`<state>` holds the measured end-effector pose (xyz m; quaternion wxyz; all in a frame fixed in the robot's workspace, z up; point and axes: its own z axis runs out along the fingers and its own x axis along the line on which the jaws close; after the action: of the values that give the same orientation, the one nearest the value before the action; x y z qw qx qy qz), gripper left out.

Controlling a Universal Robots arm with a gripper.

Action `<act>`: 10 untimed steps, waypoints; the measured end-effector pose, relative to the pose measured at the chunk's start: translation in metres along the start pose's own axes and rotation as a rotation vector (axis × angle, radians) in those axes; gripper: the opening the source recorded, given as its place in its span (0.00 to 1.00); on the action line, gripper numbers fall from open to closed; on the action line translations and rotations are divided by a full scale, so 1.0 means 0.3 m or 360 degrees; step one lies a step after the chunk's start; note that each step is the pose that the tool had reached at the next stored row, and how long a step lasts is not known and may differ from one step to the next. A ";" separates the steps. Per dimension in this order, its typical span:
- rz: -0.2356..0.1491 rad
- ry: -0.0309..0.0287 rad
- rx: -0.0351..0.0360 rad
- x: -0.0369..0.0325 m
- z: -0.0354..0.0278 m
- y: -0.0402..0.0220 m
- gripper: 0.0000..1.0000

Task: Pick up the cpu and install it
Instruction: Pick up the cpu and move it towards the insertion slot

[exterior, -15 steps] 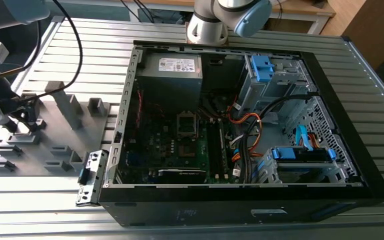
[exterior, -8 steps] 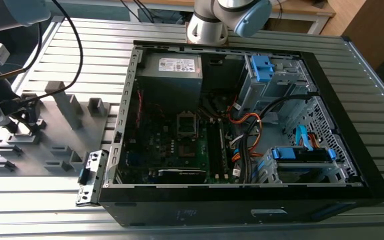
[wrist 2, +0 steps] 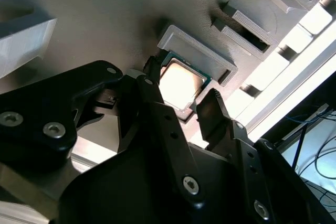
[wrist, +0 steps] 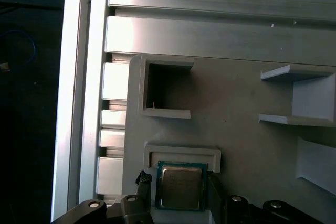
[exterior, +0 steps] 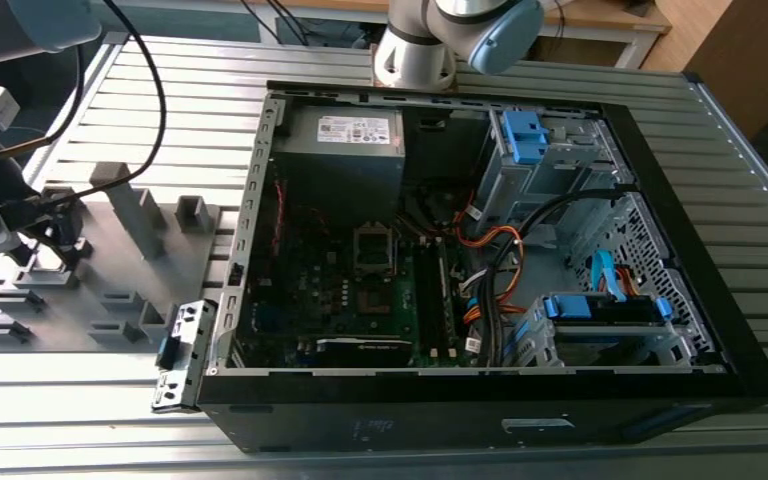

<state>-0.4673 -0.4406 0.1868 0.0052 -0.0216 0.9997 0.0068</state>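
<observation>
The cpu (wrist 2: 181,83) is a small square chip with a pale metal top and a green rim. It lies flat in a shallow grey holder frame (wrist 2: 202,51) on the fixture plate, and the first wrist view shows the cpu (wrist: 180,186) in that same frame. My gripper (wrist 2: 181,85) is open and straddles the chip, with one black finger (wrist 2: 210,106) close beside each of two opposite edges. In the first wrist view a narrow gap shows at each finger (wrist: 144,181). In the exterior view my gripper (exterior: 44,245) is low over the plate at the left.
The open black computer case (exterior: 491,400) lies in the middle of the slatted metal table, with the motherboard's cpu socket (exterior: 373,250) inside. The grey fixture plate (exterior: 104,330) to the exterior view's left carries tall blocks (exterior: 131,205) and pockets. A second arm's base (exterior: 418,50) stands behind the case.
</observation>
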 end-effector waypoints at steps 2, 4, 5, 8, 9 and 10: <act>0.0000 -0.00001 0.0000 0.000 0.000 0.000 0.55; 0.0000 -0.00004 0.0000 0.000 0.002 0.000 0.55; 0.0000 -0.00007 0.0000 0.000 0.004 0.000 0.55; 0.0000 0.00001 0.0001 0.000 0.003 0.000 0.55; 0.0000 0.00001 0.0001 0.000 0.003 0.000 0.55; 0.0000 0.00000 0.0001 0.000 0.004 0.000 0.55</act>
<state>-0.4673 -0.4406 0.1858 0.0052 -0.0217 0.9997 0.0064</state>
